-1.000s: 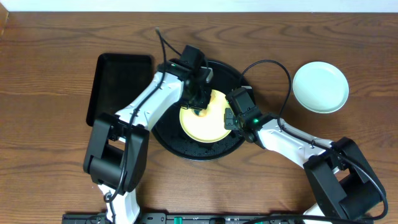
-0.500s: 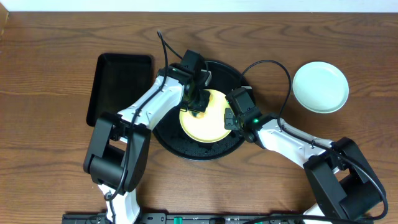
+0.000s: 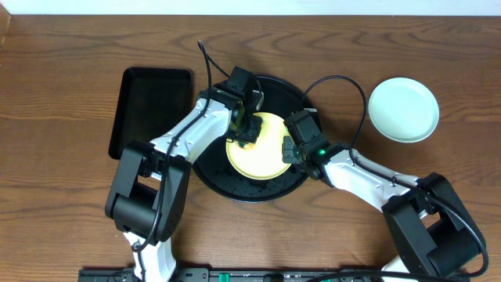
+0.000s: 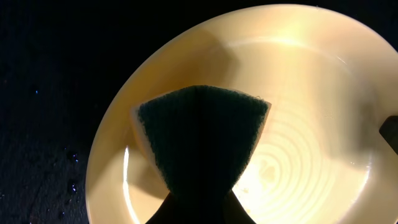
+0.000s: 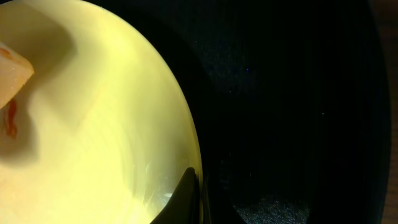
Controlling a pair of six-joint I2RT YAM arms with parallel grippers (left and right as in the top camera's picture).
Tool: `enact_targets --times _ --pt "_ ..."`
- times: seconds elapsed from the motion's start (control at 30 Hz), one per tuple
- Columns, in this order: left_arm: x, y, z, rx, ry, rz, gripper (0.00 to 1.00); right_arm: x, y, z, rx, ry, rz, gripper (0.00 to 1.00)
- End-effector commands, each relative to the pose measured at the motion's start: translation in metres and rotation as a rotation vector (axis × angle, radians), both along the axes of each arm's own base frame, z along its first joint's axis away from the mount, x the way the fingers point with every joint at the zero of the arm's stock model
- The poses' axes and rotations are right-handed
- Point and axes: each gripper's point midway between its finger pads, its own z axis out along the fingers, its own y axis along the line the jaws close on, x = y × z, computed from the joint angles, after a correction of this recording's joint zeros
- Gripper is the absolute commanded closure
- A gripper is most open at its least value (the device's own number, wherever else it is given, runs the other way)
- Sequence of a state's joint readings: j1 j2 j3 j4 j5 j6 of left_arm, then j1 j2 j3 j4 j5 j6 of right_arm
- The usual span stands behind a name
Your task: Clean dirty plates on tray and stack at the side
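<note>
Step in hand: scrubbing. Left claw (image 3: pixel 246 133) pinching green-faced sponge (image 4: pixel 199 137), pressed on yellow plate (image 3: pixel 262 153) lying in round black tray (image 3: pixel 235 184). Right claw (image 3: pixel 287 150) pressed together on plate's rim, steadying it. Mint plate (image 3: pixel 403 110) waits on tabletop (image 3: pixel 63 94), well right. Next, likely: finish wiping, then carry yellow plate onto mint one.
</note>
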State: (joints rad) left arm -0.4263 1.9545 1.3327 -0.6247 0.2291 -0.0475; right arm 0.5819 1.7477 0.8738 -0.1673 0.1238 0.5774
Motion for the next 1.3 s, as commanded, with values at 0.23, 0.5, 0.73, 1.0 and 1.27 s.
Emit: enact_targets --times 0.23,0.5,0.73,1.0,1.27 --pt "-0.009 0.008 -0.027 0.042 0.056 -0.006 0.93 -0.004 -0.003 -0.006 -0.014 0.016 -0.007 0.99" --pt "-0.031 -0.012 -0.032 -0.089 0.167 -0.037 0.93 -0.005 -0.003 -0.006 -0.013 0.015 -0.006 0.99" --pt "-0.055 -0.033 -0.021 -0.234 0.286 -0.06 0.93 -0.005 -0.003 -0.006 -0.014 0.016 -0.007 0.99" --pt "-0.038 -0.033 0.017 -0.339 0.237 -0.04 0.93 -0.005 -0.004 -0.006 -0.015 0.018 -0.007 0.99" --pt "0.01 0.022 0.134 -0.439 -0.078 0.084 0.93 -0.005 -0.004 -0.007 -0.016 0.018 -0.007 0.99"
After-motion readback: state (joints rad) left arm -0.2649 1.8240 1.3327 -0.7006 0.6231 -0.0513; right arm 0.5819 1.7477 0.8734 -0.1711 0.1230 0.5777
